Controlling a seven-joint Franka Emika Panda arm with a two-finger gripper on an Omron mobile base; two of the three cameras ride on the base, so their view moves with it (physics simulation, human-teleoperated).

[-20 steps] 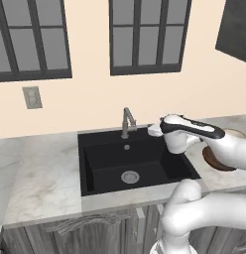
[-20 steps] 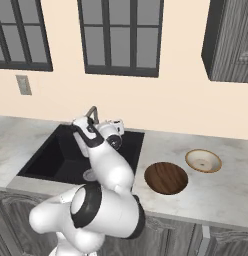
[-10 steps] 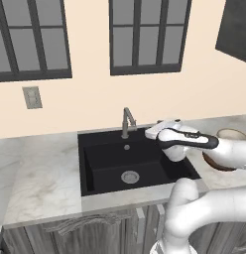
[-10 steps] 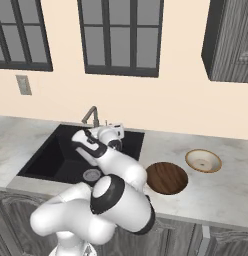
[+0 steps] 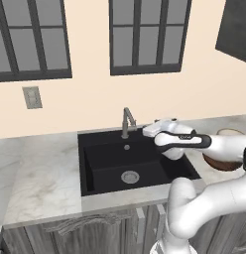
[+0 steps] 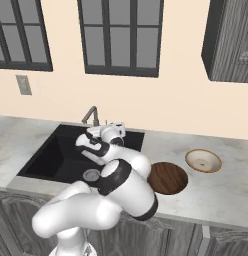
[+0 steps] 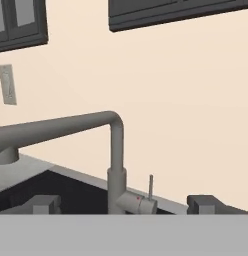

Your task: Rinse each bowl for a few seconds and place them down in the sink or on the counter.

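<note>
Black sink is sitting empty while I'm hovering my gripper, jaws wide and holding nothing, right in front of the tap. Both bowls, dark brown bowl and tan-rimmed bowl, are waiting on the counter to the right, so I'm guessing the tap lever needs nudging on first.

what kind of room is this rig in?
A kitchen, rendered: a black sink with a grey tap set in a marble-look counter over grey wood cabinets, under dark-framed windows.
</note>
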